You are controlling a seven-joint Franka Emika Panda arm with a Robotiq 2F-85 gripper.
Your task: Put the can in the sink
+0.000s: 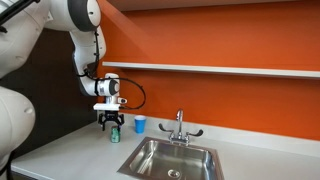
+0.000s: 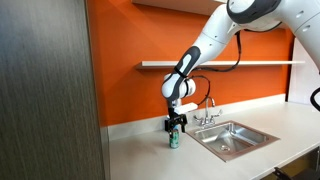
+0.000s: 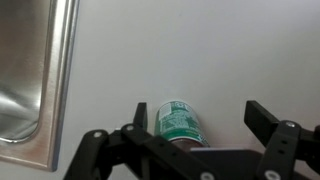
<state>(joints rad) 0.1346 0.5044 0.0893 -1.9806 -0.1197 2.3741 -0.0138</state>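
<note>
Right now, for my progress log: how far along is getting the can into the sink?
Done: the approach. The end effector hangs right over the can, standing on the counter beside the sink. In hand: the grasp; in the wrist view its fingers are open on either side of the can. Left: close, lift, carry over the sink, release.
</note>
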